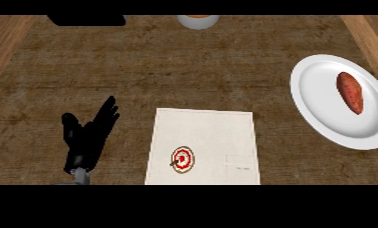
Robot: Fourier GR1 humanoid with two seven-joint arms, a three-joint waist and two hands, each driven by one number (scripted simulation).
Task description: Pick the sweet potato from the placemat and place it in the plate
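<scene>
The sweet potato (350,92) lies on the white plate (316,103) at right; the left hand (87,139) rests open, empty, left of the placemat (214,134).

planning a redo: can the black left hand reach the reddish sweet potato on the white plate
Probably not: the sweet potato lies uncovered, but the left hand is across the placemat from it.

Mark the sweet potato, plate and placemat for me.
sweet potato (350,92): head view, its middle.
plate (314,101): head view, bare white left part.
placemat (210,132): head view, plain upper cloth.
</scene>
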